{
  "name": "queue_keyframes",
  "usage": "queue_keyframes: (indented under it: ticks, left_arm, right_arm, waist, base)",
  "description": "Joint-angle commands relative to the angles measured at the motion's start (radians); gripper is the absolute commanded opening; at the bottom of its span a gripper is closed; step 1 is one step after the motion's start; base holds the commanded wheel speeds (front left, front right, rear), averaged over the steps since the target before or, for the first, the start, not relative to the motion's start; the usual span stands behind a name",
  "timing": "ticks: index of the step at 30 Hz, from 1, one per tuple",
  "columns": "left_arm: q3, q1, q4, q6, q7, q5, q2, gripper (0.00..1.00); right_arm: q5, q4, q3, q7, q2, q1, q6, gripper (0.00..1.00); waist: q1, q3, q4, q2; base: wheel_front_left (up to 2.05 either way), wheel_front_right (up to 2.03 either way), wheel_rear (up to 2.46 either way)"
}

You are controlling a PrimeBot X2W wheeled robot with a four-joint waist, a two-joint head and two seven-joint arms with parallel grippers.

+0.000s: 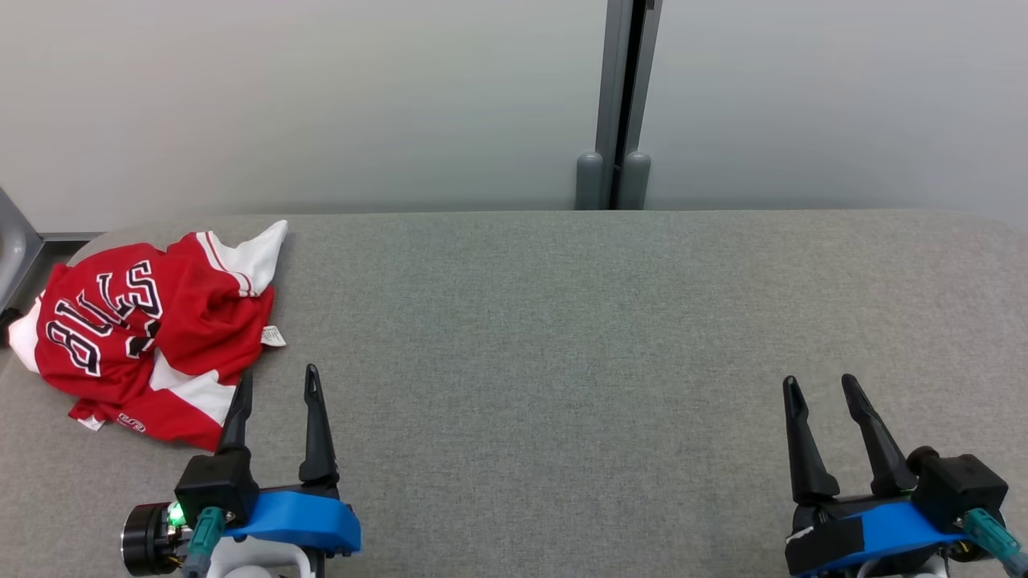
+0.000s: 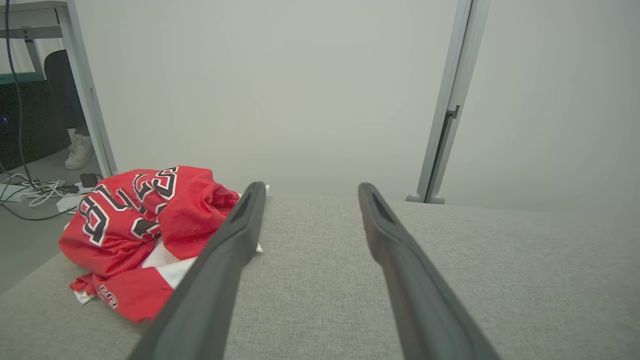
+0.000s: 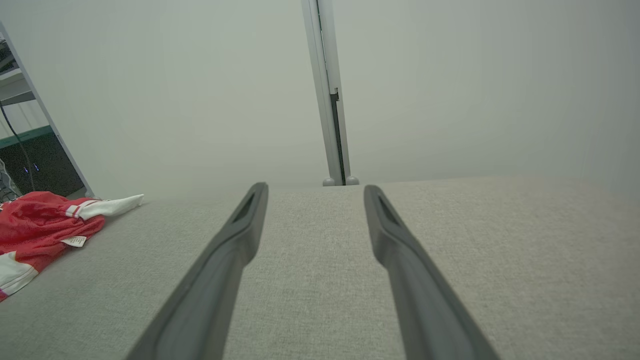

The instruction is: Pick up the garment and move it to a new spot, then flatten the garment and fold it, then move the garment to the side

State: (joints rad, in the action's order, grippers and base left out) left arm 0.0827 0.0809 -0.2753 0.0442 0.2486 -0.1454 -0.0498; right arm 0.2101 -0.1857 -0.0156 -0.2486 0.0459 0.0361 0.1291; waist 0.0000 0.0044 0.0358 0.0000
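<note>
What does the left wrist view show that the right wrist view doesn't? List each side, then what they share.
Left wrist view: the left gripper, open; black-and-white lettering on the garment; a person's white sneaker; floor cables. Right wrist view: the right gripper, open. Both: the crumpled red jersey, the grey fabric table, the wall post.

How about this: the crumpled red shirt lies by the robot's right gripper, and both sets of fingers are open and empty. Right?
Not quite. The head view shows the crumpled red shirt lying by the left gripper, far from the right gripper. Both sets of fingers are indeed open and empty.
</note>
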Motion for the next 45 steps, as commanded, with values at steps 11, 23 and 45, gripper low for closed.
queue_keyframes:
  ticks: [11, 23, 45]
  left_arm:
    - [0.011, 0.015, -0.029, 0.014, 0.018, 0.037, -0.001, 1.0]
    - [0.012, 0.026, -0.042, 0.012, 0.018, 0.024, -0.003, 1.0]
    - [-0.016, 0.022, -0.019, 0.038, 0.018, 0.016, -0.037, 1.0]
  right_arm:
    - [-0.059, -0.035, -0.002, -0.018, 0.007, -0.001, 0.003, 1.0]
    - [-0.061, -0.044, -0.007, -0.018, 0.007, 0.007, 0.003, 1.0]
    - [-0.075, -0.039, -0.005, -0.017, 0.007, 0.016, 0.003, 1.0]
  waist:
    - [0.0, 0.002, 0.003, 0.0]
    - [0.0, 0.008, 0.008, 0.0]
    - [0.0, 0.035, 0.274, 0.0]
  base:
    - [0.0, 0.0, 0.0]
    - [0.0, 0.0, 0.0]
    - [0.0, 0.0, 0.0]
